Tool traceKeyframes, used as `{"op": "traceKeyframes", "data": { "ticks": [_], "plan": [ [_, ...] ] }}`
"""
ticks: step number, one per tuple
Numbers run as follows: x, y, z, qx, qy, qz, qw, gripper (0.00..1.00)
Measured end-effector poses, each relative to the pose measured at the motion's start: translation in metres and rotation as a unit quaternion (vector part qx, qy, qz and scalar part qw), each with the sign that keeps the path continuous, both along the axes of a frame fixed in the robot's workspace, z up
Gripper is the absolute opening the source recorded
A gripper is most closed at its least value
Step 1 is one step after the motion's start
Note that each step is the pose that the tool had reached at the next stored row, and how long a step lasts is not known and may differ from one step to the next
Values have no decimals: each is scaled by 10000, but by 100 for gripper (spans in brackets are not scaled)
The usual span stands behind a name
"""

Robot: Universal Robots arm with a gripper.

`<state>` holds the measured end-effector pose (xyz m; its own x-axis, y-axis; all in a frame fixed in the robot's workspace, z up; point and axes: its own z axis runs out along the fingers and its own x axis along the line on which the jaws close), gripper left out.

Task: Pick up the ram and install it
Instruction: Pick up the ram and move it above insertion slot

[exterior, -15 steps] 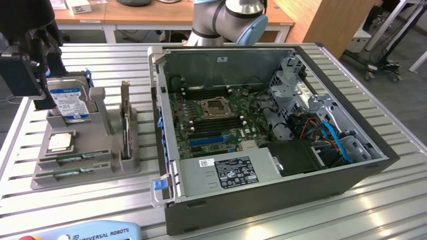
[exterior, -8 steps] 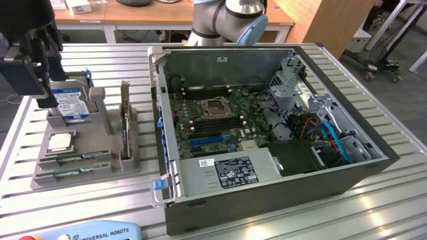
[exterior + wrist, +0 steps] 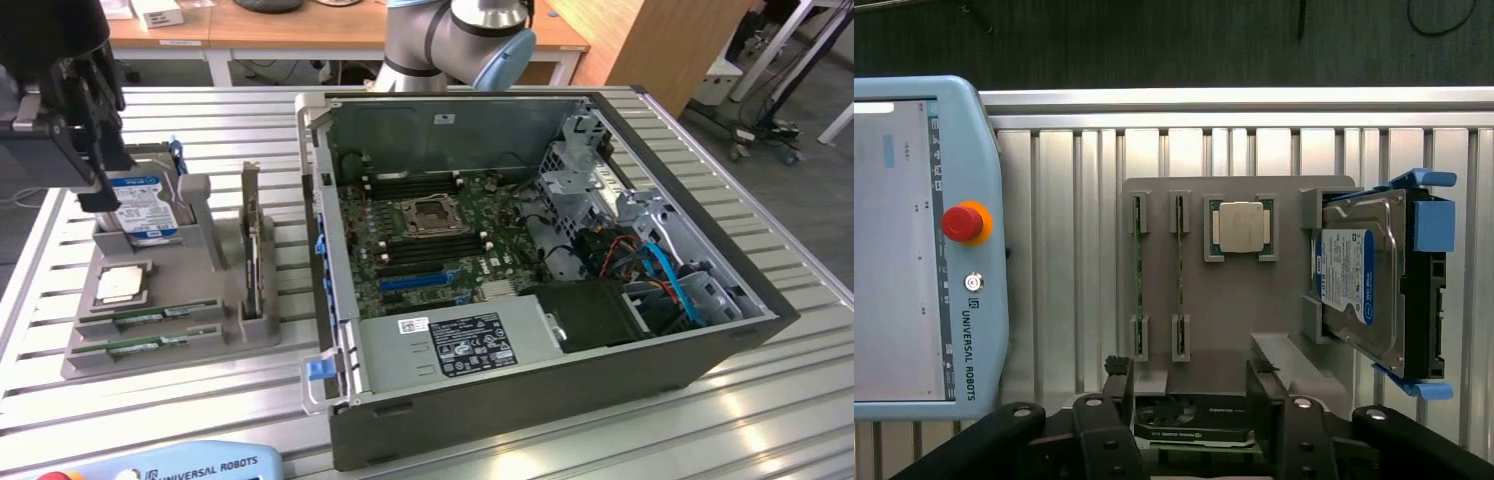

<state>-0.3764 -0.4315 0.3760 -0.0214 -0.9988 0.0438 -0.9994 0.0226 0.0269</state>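
— Checking the gripper: pinching anything?

— Pinching nothing. Hanging above the gray holder, fingers spreading wide, touching none of the parts.

— Looking for the ram now. Lying where?

— Finding two alike, thin green boards: first ram stick and second ram stick. Standing on edge in slotted brackets, running side by side, just apart, at the holder's end nearest the teach pendant, itself resting by the table's edge.

— Sitting next to what?

— Sitting just beside the processor, lying flat in a square pocket toward the holder's middle. Past that, at the holder's opposite end, propping up the hard drive on its edge in blue rails.

— Anything along the holder's long side?

— Carrying an expansion card there, standing upright on edge along the side facing the computer case.

— And the case?

— Lying open on the table at the exterior view's right of the holder, near it, baring the motherboard.
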Motion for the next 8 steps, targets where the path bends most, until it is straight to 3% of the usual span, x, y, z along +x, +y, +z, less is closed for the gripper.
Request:
{"op": "traceKeyframes", "data": {
  "ticks": [2,3,8],
  "plan": [
    [0,0,0,0,0,0,10000,58],
    [0,0,0,0,0,0,10000,53],
    [0,0,0,0,0,0,10000,53]
  ]
}}
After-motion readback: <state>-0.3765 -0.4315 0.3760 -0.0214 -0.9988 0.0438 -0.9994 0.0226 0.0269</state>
